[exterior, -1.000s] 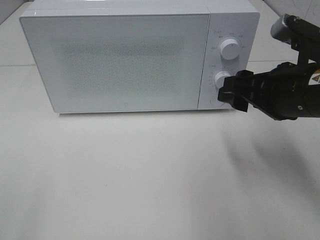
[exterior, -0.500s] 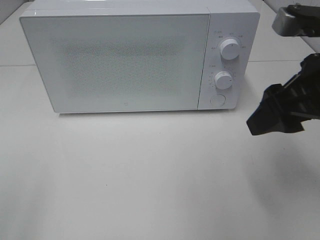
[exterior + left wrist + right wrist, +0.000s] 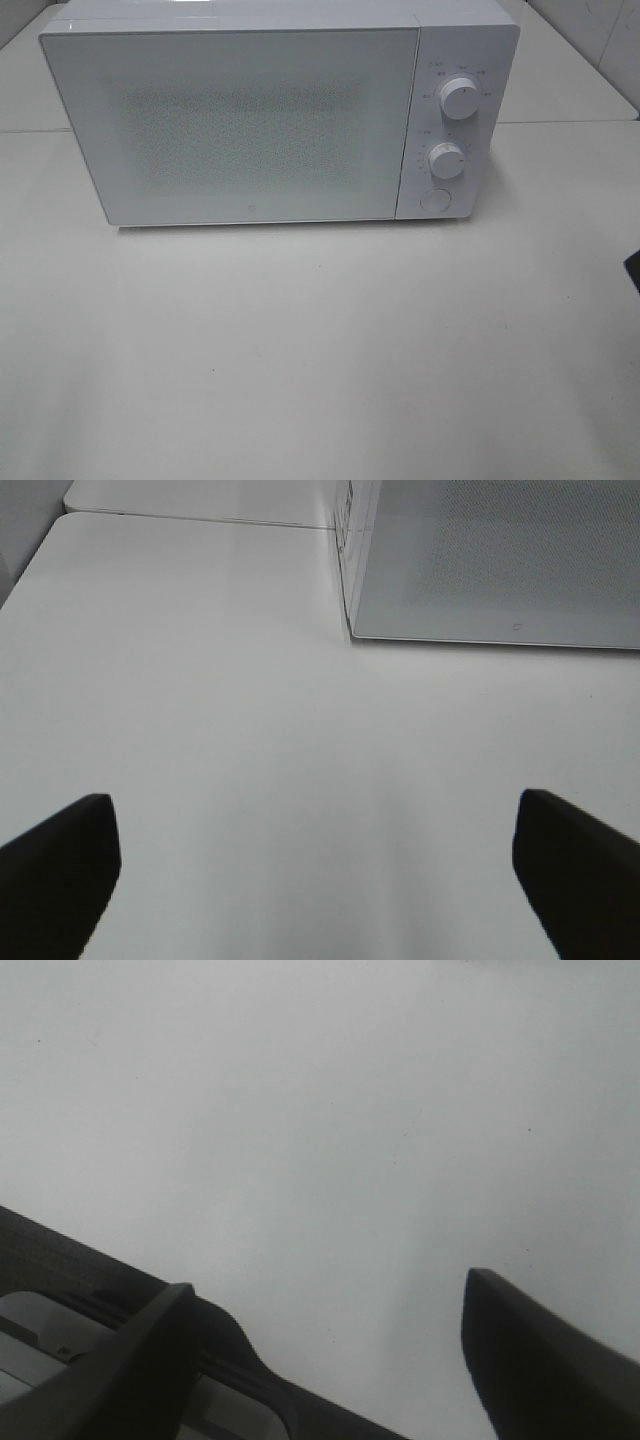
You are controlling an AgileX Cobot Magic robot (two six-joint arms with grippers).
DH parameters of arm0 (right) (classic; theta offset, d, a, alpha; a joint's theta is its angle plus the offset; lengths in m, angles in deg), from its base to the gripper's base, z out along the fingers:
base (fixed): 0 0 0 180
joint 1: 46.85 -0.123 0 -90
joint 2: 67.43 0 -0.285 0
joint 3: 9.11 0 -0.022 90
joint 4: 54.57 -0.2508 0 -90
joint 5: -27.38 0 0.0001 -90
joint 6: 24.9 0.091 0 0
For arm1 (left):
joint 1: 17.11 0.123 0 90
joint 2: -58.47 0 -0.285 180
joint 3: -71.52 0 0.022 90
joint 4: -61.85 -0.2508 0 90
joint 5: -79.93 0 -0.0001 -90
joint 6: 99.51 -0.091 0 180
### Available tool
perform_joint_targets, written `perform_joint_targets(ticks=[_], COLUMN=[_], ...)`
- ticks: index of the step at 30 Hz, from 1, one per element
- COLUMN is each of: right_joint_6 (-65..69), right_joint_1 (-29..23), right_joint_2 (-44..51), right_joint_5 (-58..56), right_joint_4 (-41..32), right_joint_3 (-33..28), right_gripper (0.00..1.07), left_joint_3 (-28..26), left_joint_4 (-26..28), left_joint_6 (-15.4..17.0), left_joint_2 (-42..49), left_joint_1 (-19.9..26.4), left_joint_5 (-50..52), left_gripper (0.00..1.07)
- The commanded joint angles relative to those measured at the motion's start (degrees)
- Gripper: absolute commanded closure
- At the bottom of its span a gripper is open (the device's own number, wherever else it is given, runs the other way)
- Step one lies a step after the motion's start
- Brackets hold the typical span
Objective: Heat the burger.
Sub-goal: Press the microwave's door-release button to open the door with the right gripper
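Observation:
The burger is out of view in every frame. A white microwave (image 3: 260, 120) stands at the back of the table with its door closed. My left gripper (image 3: 312, 805) is open, its dark fingers (image 3: 60, 865) spread wide over bare table in front of the microwave's near left corner (image 3: 352, 630). Nothing is between the jaws. My right gripper (image 3: 328, 1285) is also open over bare white table, holding nothing. In the exterior high view only a dark sliver of the right arm (image 3: 634, 270) shows at the right edge.
The microwave's control panel carries two round knobs (image 3: 459, 98) (image 3: 447, 160) and a round button (image 3: 434, 199). A white tabletop (image 3: 320, 350) stretches in front of it. A seam between table sections (image 3: 560, 122) runs behind, level with the microwave.
The right arm has drawn back from the microwave's lower knob, moving right and down until almost out of the exterior high view. The microwave door stays closed.

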Motion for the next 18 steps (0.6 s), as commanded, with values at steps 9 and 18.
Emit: perform_joint_targets(ticks=[9, 18], right_joint_6=[5.6, 7.2], right_joint_1=[0.3, 6.2], right_joint_2=[16.3, 34.8], right_joint_5=[-4.0, -1.1], right_joint_4=[6.0, 8.1], right_joint_3=[-0.9, -10.2], right_gripper=[0.41, 0.37], left_joint_3=[-0.1, -0.1], left_joint_4=[0.1, 0.1], left_joint_6=[0.3, 0.3], left_joint_2=[0.8, 0.8], left_joint_1=[0.1, 0.1], left_joint_5=[0.0, 0.0], left_gripper=[0.07, 0.07])
